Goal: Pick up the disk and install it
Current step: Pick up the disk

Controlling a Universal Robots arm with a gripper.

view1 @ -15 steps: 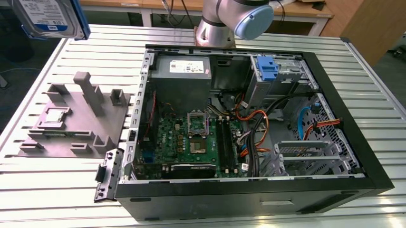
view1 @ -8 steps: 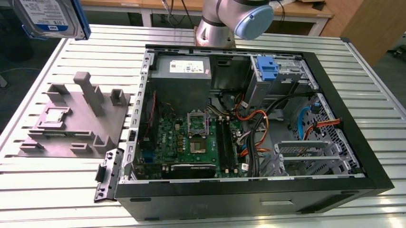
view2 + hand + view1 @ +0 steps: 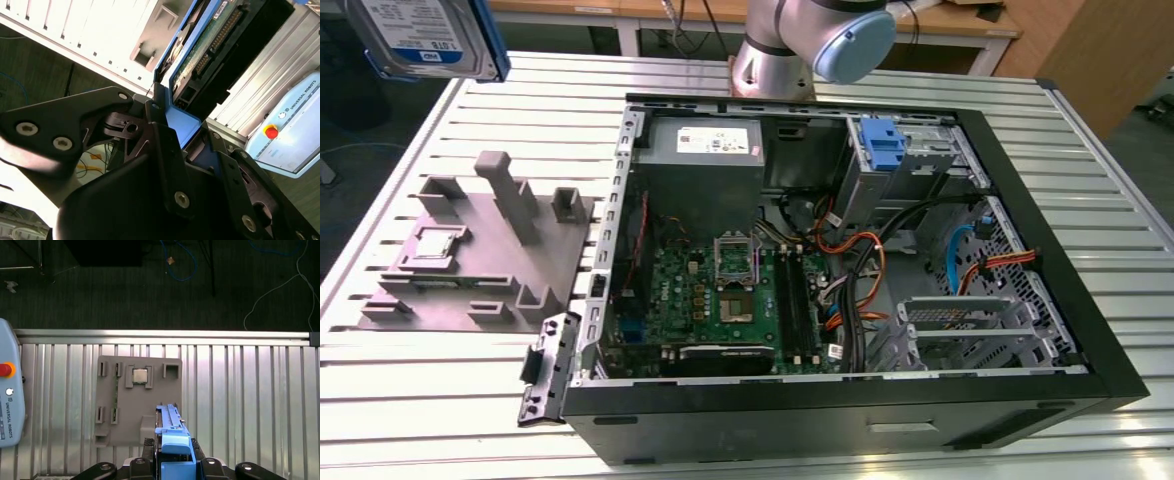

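Hanging high over the edge of the worktop [image 3: 587,75], at ten o'clock from the open case [image 3: 854,400] in the exterior view, the disk [image 3: 427,35] sits clamped in the hand [image 3: 180,125], and I reckon it wants carrying level, grip firm.

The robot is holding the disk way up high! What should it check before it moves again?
1. Grip on the disk: ok. The gripper is shut on the blue rail of the disk.
2. Disk off the grey fixture: ok. It hangs apart from it, above.
3. Computer case open: ok. Its inside shows.
4. Room in the drive bay: cannot tell.
5. Cables out of the way: probably not ok. Orange cables lie loose just beside the bay.
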